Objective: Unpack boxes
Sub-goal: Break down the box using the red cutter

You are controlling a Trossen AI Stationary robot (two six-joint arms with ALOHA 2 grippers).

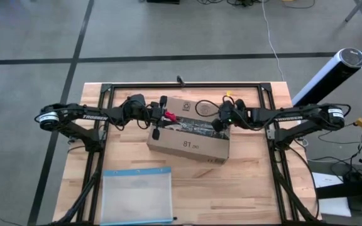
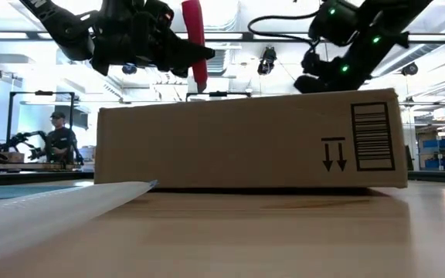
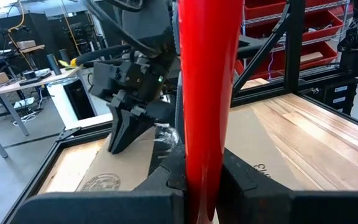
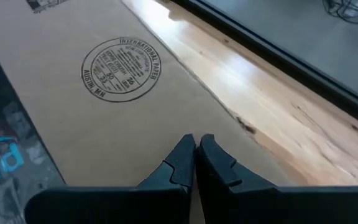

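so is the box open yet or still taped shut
Still shut. The box has its top flaps lying flat in the low view. The left gripper holds the red tool above it.

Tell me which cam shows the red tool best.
Left wrist view: the red tool fills the frame, clamped upright in the left gripper above the box. The low view shows its red shaft from the side. The high view gives only a small red spot. The right wrist view misses it.
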